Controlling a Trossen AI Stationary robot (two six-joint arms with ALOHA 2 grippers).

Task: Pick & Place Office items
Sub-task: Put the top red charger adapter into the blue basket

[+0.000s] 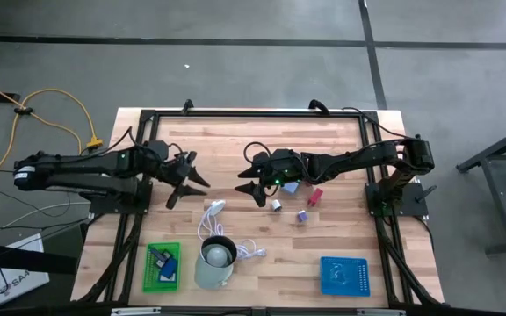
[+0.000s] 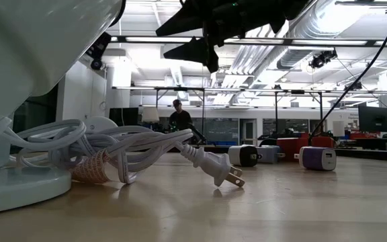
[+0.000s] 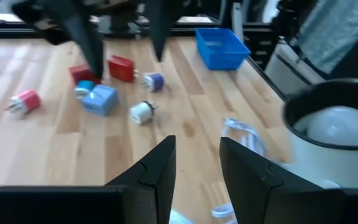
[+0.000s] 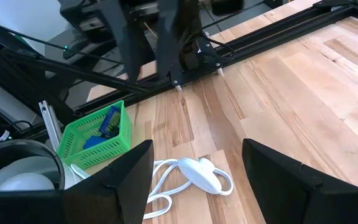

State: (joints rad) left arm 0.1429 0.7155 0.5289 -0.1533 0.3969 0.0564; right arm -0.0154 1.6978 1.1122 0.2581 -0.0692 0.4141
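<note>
Here, both arms are hovering above the wooden tabletop (image 1: 341, 149), each with its tool spread apart and holding nothing. The right tool (image 1: 255, 183) is hanging near the middle of the tabletop, its fingers (image 4: 120, 180) wide, just beside a loose cluster of office items. In that cluster a pale blue block (image 3: 102, 99), a red piece (image 3: 122, 68), a pink piece (image 3: 25, 101), a white plug cube (image 3: 142, 112) and a purple-and-white cube (image 3: 153, 81) are lying close together on the bare wood. More blue pieces (image 1: 162, 261) are sitting inside the green tray (image 1: 150, 279) at the near left. The blue tray (image 1: 344, 276) is standing at the near right. The left tool (image 1: 184, 182) is floating left of centre, fingers (image 3: 151, 174) moderately parted. A white coiled cable (image 1: 211, 219) is lying beside the pale cup (image 1: 214, 262).
</note>
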